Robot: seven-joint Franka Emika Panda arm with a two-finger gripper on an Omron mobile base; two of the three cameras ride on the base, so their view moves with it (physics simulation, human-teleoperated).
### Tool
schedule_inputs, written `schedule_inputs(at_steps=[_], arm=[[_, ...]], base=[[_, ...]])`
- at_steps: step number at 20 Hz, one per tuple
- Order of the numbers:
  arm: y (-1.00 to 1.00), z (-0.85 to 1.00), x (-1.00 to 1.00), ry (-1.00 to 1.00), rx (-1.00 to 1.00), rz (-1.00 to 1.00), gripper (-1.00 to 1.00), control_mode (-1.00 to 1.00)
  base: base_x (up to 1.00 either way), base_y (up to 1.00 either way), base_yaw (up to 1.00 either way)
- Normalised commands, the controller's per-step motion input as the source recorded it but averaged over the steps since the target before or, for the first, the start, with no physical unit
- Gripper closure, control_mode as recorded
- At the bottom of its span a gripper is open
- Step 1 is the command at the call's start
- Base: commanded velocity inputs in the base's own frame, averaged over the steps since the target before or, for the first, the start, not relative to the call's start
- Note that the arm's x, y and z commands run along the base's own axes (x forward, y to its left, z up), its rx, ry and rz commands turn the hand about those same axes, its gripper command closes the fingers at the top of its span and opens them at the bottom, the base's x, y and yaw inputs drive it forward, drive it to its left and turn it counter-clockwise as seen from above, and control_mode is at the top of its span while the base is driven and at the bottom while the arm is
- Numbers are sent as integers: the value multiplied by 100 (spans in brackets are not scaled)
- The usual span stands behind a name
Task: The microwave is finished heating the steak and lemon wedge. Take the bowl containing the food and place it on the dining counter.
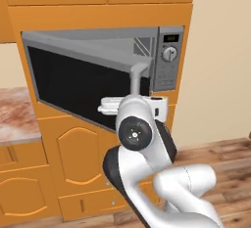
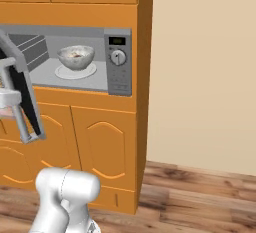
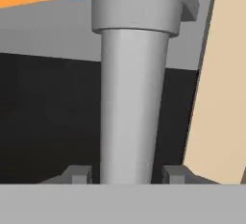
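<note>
Microwave (image 2: 65, 59) built into the orange cabinet wall (image 2: 107, 142), door (image 1: 78, 80) swung open toward the left side, black glass facing out in the left base view. In the right base view the cavity is exposed: the bowl (image 2: 75, 57), mottled whitish-grey, sits upright on a flat white round plate (image 2: 75, 72) near the middle of the cavity floor, somewhat toward the control panel (image 2: 118, 67) side. Something reddish-brown shows inside the bowl, too small to name for certain. Panel with round dial and small display stands at the right edge of the microwave. Gripper (image 3: 126, 174) is at the door's grey bar handle (image 3: 132, 107): in the hand view the handle runs straight up between the two finger tips (image 3: 77, 174), one tip on each side, with a slight gap showing beside the bar on both sides. Fingers are spread around the handle rather than pinching it, as far as the view shows. In the left base view the white hand sits against the lower free edge of the door, handle rising above it. Marble counter corner (image 1: 14, 119) at the left edge; wood floor (image 2: 200, 197) below.
</note>
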Motion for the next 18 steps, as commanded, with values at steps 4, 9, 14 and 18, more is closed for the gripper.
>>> schedule_inputs(at_steps=[4,9,14,18], arm=[[0,-7,-100,-25,0,4,-100,-100],[0,-66,-100,-17,-3,6,-100,-100],[-13,-28,-100,-18,0,1,-100,-100],[14,-8,-79,-8,-2,-2,-100,-100]], base=[[0,0,0],[0,0,0],[0,0,0],[0,0,0]])
